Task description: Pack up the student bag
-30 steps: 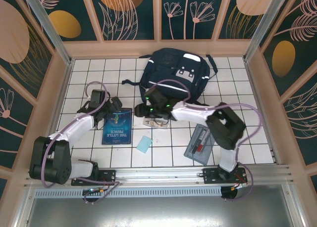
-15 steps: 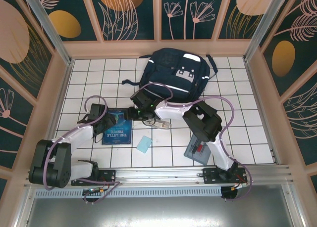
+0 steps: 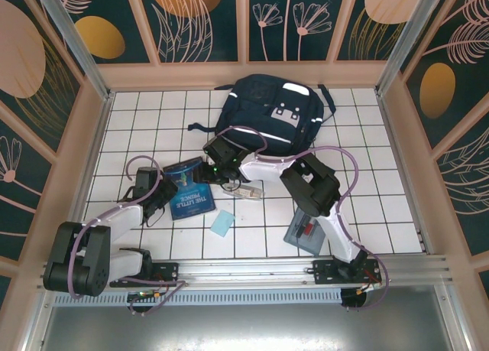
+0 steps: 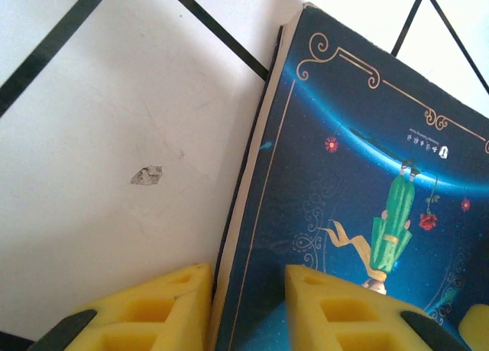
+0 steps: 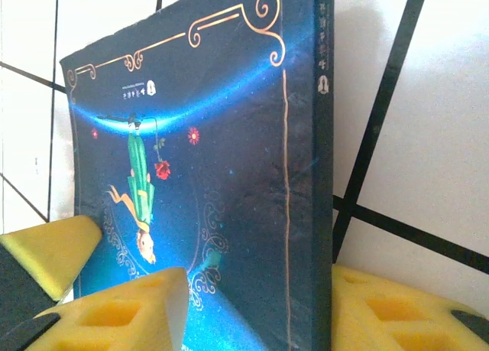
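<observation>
Count one student bag (image 3: 267,110), one book (image 3: 191,194), one grey pencil case (image 3: 307,230) and one pale blue square (image 3: 223,223). The bag is navy with white stripes and grey buckle patches. It lies at the far centre of the table (image 3: 137,121). The right gripper (image 5: 257,282) straddles the book's spine. The left gripper (image 4: 246,274) straddles its page edge; you cannot tell whether it grips.

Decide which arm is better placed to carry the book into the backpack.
Probably right: the right gripper straddles the book by its spine, on the side facing the student bag; the left gripper straddles the opposite edge, farther away.
</observation>
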Robot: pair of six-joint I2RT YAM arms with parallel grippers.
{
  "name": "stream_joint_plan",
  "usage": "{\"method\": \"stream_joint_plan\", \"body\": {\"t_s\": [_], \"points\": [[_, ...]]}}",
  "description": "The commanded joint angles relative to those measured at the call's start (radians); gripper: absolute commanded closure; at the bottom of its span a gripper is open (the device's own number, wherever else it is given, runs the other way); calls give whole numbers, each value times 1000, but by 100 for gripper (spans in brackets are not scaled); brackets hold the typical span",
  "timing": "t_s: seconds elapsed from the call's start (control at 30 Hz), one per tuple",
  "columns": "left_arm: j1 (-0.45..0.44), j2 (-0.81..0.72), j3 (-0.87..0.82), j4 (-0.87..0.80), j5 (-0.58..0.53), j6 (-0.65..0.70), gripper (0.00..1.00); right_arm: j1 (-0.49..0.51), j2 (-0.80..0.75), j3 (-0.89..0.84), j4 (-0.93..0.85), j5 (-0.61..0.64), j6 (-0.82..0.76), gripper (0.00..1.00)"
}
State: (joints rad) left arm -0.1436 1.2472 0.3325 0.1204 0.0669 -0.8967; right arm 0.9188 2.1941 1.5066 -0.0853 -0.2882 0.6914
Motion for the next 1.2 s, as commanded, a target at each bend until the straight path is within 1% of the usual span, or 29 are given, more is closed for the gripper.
{"method": "stream_joint_plan", "body": {"t_s": [0.0,0.03,0.1,0.2,0.27,0.33,0.37,0.4,0.43,0.47,0.5,0.53,0.6,0.63,0.7,0.77,0.83,0.93,1.0,1.1,1.17], "points": [[-28,40,-26,36,190,-62,70,22,-98,-36,126,-109,22,54],[-27,43,-27,39,188,-67,70,19,-103,-48,129,-115,23,55],[-28,46,-31,53,182,-85,70,10,-109,-86,176,-179,38,58],[-27,58,-39,85,179,-120,69,11,-124,-163,297,-268,72,58],[-28,67,-42,111,175,-144,69,15,-130,-186,328,-293,65,59],[-27,77,-44,135,184,-162,68,15,-138,-194,319,-280,53,69],[-27,81,-42,141,190,-165,65,12,-141,-193,314,-273,45,75],[-27,79,-37,140,197,-162,59,5,-141,-190,313,-266,40,81],[-28,73,-30,137,204,-156,51,-1,-142,-188,311,-267,37,89],[-28,61,-19,123,211,-146,38,-12,-145,-183,309,-272,32,97],[-28,44,-1,101,216,-129,26,-26,-154,-180,304,-275,28,100],[-28,28,18,75,218,-111,16,-38,-166,-179,298,-277,22,100],[-27,-17,74,18,217,-69,4,-72,-210,-168,250,-282,-4,100],[-28,-38,98,4,216,-54,2,-87,-235,-163,223,-280,-23,100],[-28,-80,147,21,232,-34,1,-123,-297,-148,157,-299,-65,100],[-27,-95,187,90,279,-32,1,-161,-353,-135,98,-326,-93,100],[-27,-87,223,206,356,-36,2,-200,-402,-123,52,-358,-111,100],[-28,-49,265,405,472,-80,1,-251,-469,-111,3,-398,-127,100],[-28,-11,293,532,555,-111,1,-280,-514,-110,-2,-423,-127,100],[-27,44,327,631,632,-138,1,-315,-580,-136,43,-466,-105,100],[-30,69,331,719,684,-180,2,-333,-607,-156,79,-494,-87,100]]}}
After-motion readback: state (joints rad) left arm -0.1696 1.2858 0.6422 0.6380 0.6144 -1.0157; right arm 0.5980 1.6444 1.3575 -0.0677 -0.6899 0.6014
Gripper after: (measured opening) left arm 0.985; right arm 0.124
